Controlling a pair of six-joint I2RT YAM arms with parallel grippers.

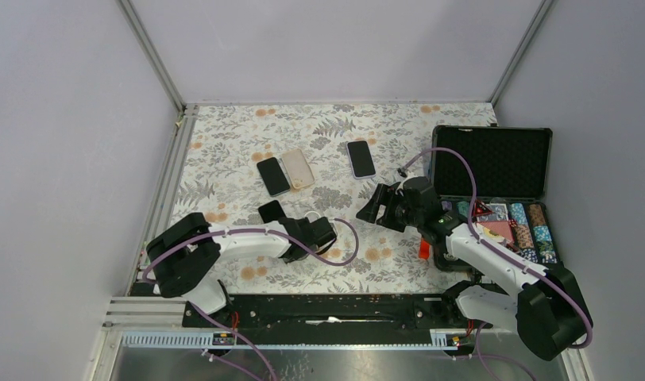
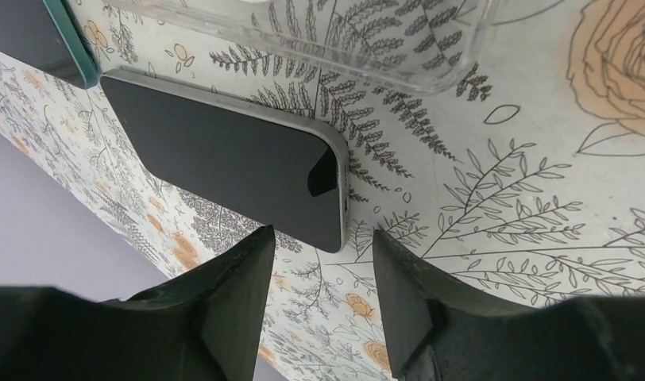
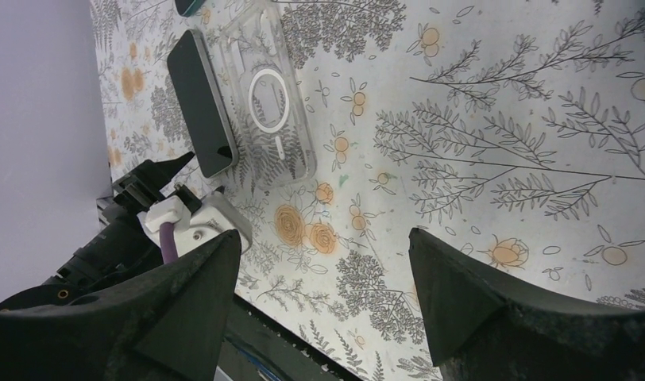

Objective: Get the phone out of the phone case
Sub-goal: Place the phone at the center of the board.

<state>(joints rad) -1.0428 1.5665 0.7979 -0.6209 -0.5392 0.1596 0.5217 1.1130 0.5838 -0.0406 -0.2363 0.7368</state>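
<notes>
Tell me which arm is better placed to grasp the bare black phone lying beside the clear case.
Left. The left gripper is open with the end of the black phone just ahead of it; the right gripper, also open, hangs farther off over floral cloth.

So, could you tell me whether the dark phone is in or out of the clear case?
Out: the phone lies bare beside the empty clear case.

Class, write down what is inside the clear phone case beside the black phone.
The clear plastic phone case is empty: only the floral tablecloth shows through it. The black slab phone lies beside it. Being transparent, it hides nothing.
</notes>
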